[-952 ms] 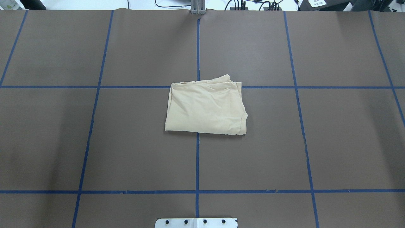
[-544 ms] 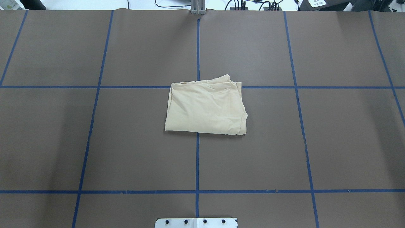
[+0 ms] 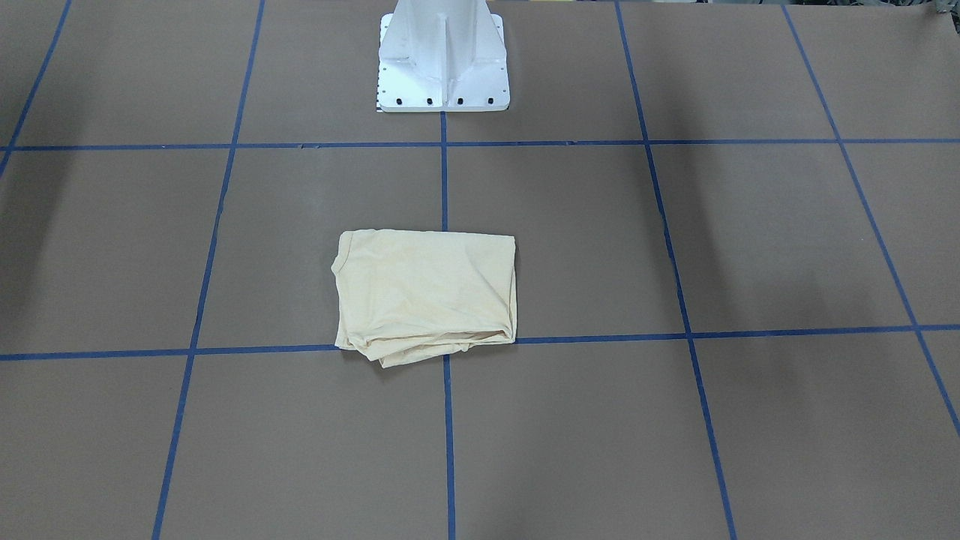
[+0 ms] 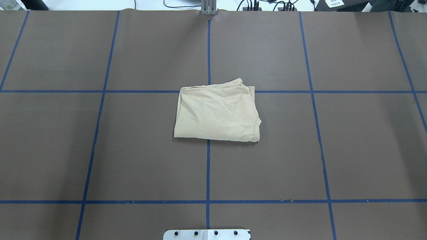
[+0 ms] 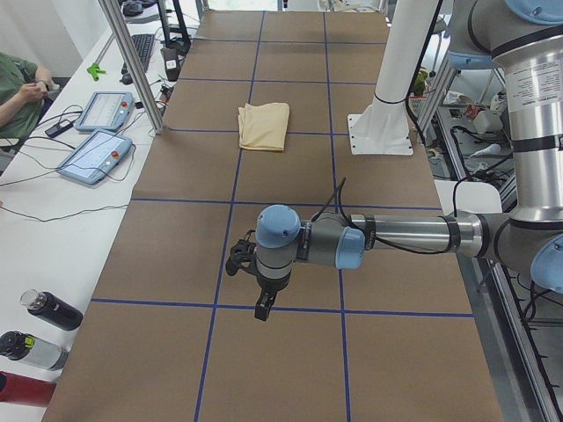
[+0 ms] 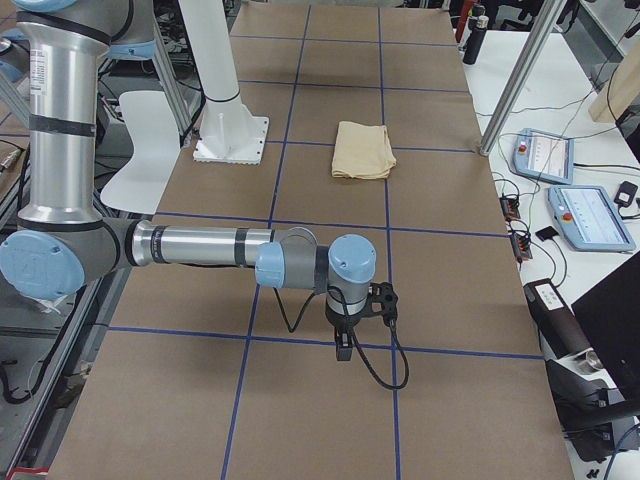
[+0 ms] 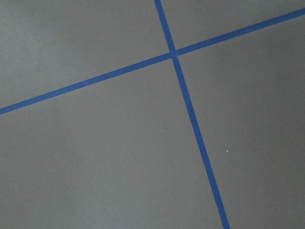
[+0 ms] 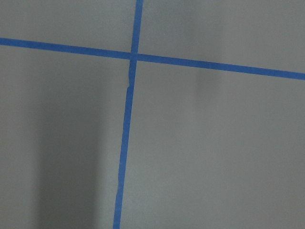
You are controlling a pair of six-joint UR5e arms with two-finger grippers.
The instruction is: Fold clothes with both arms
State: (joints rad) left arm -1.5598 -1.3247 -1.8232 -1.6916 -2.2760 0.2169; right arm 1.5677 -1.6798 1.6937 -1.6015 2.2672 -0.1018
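Nothing has shifted on my overhead feed over the last second; the T-shirt (image 4: 217, 113) lies exactly where it lay.

Working outward from the white pedestal base (image 3: 442, 52): straight in front of it, one grid square out, the shirt rests flat on the brown table (image 4: 133, 150). It is folded into a rough rectangle with a plain side up. It straddles the blue tape line (image 4: 207, 166) that runs out from the pedestal's middle. The shirt's edge farthest from the pedestal is bunched in loose layers over a cross line.

Much farther from the pedestal, toward the table's two ends, both arms reach out low over bare table. The left gripper (image 5: 261, 312) and the right gripper (image 6: 343, 350) each point down, well apart from the shirt. I see them only from the side cameras, so I cannot tell whether either claw is spread or pressed together. Each wrist feed shows only brown cover and a tape crossing (image 7: 173, 53) (image 8: 133, 56).
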